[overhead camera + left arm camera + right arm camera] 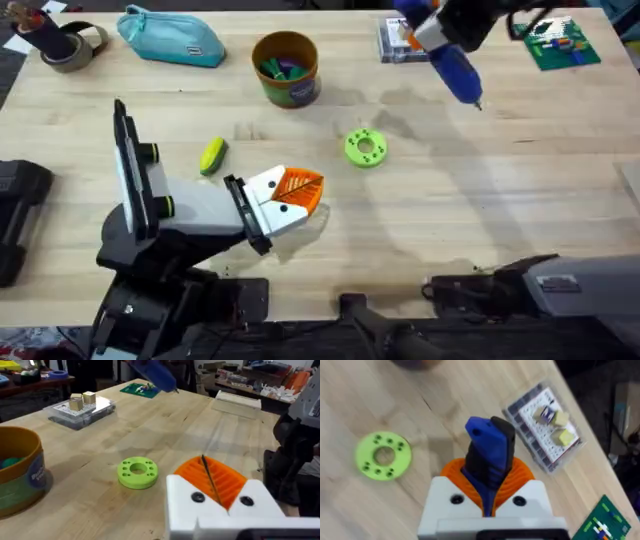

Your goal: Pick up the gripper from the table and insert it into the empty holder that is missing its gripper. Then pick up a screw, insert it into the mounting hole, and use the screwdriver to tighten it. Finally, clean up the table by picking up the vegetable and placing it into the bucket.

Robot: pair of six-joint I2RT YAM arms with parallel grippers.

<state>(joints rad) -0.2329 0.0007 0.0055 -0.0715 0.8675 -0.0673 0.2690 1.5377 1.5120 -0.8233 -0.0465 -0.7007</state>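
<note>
above the table's far right, right tool (487, 495) clamps screwdriver (455, 62) tip-down, left tool (298, 192) closed, low

Light wood table (520, 210); cluttered benches (250, 382) behind, prob. workshop.

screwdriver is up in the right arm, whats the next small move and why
Probably lower and swing the screwdriver toward the green disc, tip first. The right end effector is shut on it and holds it raised above the table's far right, tip pointing down, well off the disc. The left end effector rests shut near the vegetable, clear of that path.
</note>
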